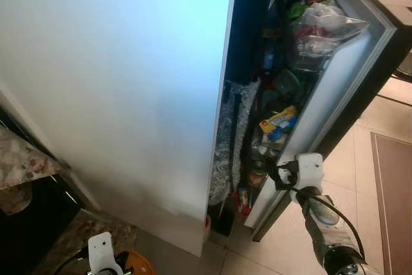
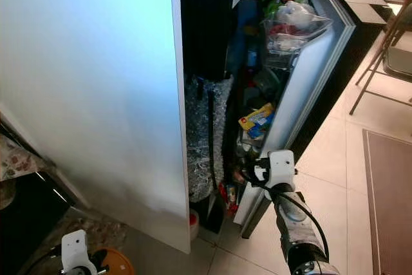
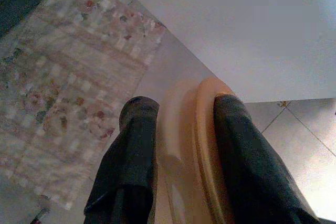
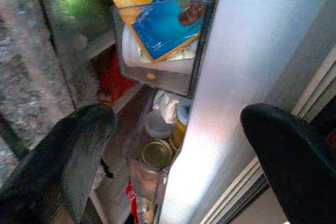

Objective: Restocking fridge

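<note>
Much of the fridge's (image 1: 129, 88) inside is dark and crowded: past the white side wall, only a narrow open strip shows, with a foil-like grey sheet (image 2: 206, 133) hanging at its edge and whatever lies behind it hidden. The door (image 1: 335, 94) stands ajar, its shelves packed with things hard to name: crumpled clear bags (image 1: 325, 27) with red contents near the top, dark bottles below that blur together, and a yellow-and-blue packet (image 1: 278, 120) in a clear bin (image 4: 157, 51). In the right wrist view, small jars (image 4: 156, 153) with pale and gold lids sit in the shelf under that bin, and something red (image 4: 113, 80) behind is too dim to identify. The right gripper (image 4: 184, 145) is at the door's lower edge, fingers (image 4: 79, 145) spread wide with the door's silver edge between them, one finger on the shelf side and the other on the outer side; whether either touches the door cannot be told. The left gripper (image 3: 184, 166) hangs low near the floor (image 3: 294, 145), beside a patterned rug (image 3: 58, 103), its fingers pinching an orange round-edged thing (image 3: 197, 145) that is cut off by the frame, so its full shape is unclear.
</note>
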`<state>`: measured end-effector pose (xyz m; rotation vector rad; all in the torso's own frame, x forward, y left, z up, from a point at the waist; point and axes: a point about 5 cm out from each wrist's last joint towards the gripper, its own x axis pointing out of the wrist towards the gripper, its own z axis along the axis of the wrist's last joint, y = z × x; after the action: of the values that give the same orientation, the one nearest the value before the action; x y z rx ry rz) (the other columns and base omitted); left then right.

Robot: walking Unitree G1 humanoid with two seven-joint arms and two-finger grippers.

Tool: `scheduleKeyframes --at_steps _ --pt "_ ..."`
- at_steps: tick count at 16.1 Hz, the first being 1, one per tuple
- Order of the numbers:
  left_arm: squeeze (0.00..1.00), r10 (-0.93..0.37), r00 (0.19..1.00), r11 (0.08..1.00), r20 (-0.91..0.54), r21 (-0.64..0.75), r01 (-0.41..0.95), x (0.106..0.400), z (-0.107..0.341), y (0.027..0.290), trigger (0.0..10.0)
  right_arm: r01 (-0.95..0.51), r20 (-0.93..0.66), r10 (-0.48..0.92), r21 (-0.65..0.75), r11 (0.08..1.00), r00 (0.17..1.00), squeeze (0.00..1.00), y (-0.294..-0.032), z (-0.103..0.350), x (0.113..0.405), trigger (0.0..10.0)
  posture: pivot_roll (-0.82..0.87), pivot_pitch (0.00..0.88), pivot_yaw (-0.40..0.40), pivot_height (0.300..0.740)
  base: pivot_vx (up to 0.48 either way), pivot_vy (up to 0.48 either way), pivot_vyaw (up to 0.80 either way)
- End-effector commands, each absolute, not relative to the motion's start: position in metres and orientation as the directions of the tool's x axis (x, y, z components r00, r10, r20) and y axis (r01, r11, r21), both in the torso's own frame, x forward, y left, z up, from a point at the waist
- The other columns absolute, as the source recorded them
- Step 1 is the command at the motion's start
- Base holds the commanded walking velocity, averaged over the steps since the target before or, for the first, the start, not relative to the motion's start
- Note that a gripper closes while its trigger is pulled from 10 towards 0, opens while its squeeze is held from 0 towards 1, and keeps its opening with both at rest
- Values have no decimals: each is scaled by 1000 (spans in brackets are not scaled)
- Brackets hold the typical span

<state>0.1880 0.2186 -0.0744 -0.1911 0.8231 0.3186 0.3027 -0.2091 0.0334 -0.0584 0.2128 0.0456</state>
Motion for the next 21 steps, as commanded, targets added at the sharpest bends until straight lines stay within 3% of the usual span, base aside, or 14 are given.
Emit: scheduleKeyframes --at_steps 1,6,10,12,16,18,20,21 --pt "0 186 575 938 -797 -29 -344 169 -85 213 10000 39 -152 -52 -84 996 987 0 -228 46 306 10000 -14 31 -43 740 0 0 0" --pt "0 185 570 940 -800 -25 -340 168 -86 213 10000 258 -180 -291 -186 948 940 0 -274 35 282 10000 -25 35 -40 740 0 0 0" --pt "0 181 567 942 -804 -23 -334 167 -87 213 10000 390 -305 -455 -251 886 837 0 -311 11 242 10000 -29 36 -39 740 0 0 0" --pt "0 182 565 942 -805 -22 -335 166 -87 213 10000 405 -409 -496 -291 867 766 0 -318 -7 221 10000 -28 34 -38 740 0 0 0" --pt "0 184 566 942 -804 -20 -336 167 -87 214 10000 212 -606 -306 -224 951 734 0 -280 -44 201 10000 -24 33 -30 740 0 0 0" --pt "0 185 566 943 -803 -18 -333 167 -86 216 10000 20 -716 -150 -187 982 681 0 -250 -63 191 10000 -34 34 -23 740 0 0 0" --pt "0 180 579 945 -795 -25 -327 169 -85 216 10000 -112 -814 -47 -137 984 579 0 -225 -81 172 10000 -24 32 -19 740 0 0 0" --pt "0 184 580 944 -794 -22 -330 169 -85 217 10000 -100 -817 -27 -103 990 576 0 -222 -82 172 10000 -25 28 -18 740 0 0 0"
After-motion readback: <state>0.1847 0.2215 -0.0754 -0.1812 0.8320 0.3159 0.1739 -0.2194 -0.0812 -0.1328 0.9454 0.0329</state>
